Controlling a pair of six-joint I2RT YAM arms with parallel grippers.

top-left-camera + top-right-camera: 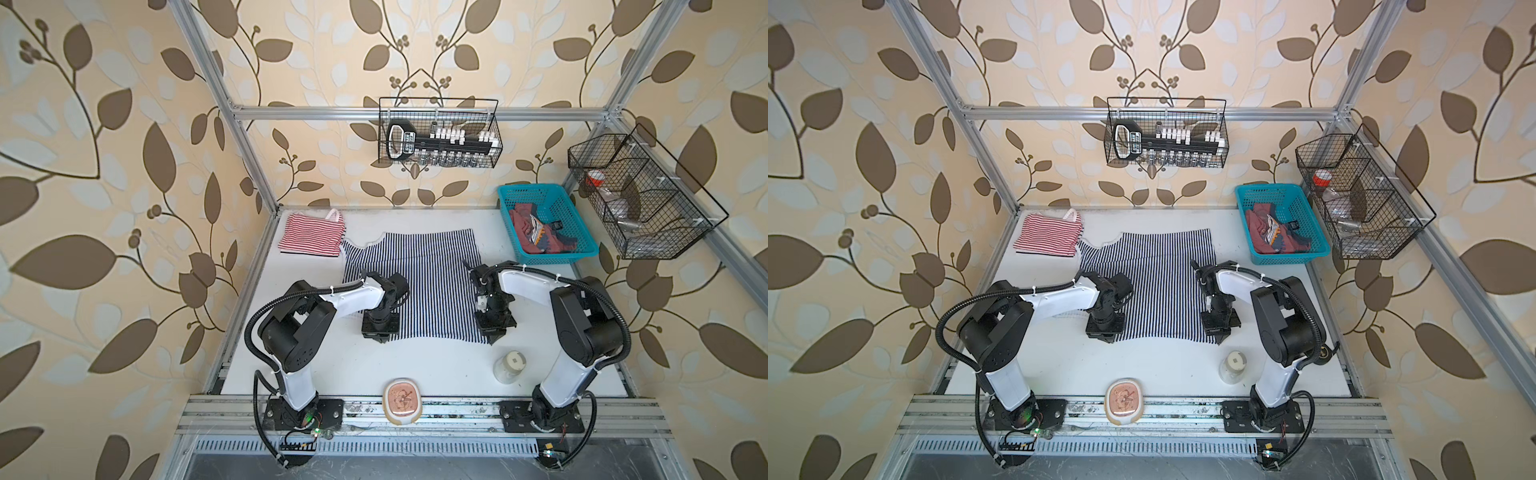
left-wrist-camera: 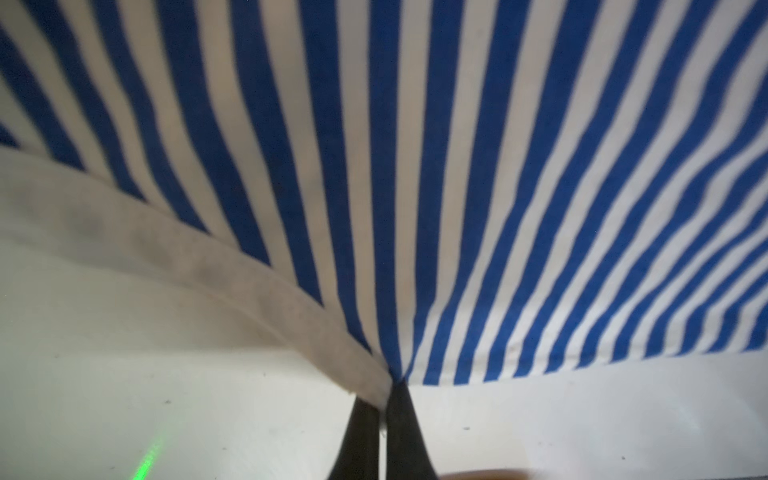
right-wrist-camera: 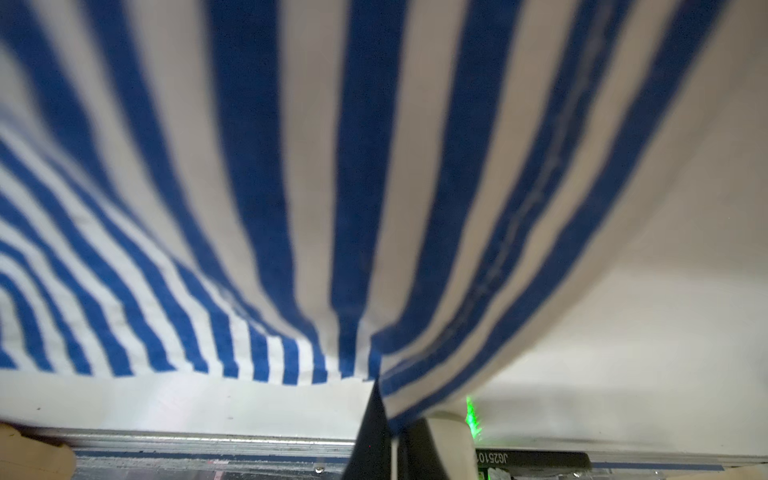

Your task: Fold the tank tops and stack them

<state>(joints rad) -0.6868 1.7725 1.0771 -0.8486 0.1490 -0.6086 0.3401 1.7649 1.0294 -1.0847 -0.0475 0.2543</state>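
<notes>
Bystanders around the white worktop (image 1: 374, 365)

A teal plastic basket (image 1: 552, 254) sits in the far right corner of the worktop. A translucent jar with a pale lid (image 1: 510, 365) stands near the front right corner, and an oval cream dish with a brown pattern (image 1: 402, 402) rests on the front edge at the middle. A black wire basket (image 1: 478, 118) hangs on the back frame rail holding a black-and-white tool set. A compartmented wire basket (image 1: 648, 243) hangs along the right rail, and leaf-print wallpaper covers the walls.

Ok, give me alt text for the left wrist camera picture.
The left gripper, shut, pinches the edge of the navy-and-white striped tank top, whose stripes fan away from the pinch, over the white table.
</notes>
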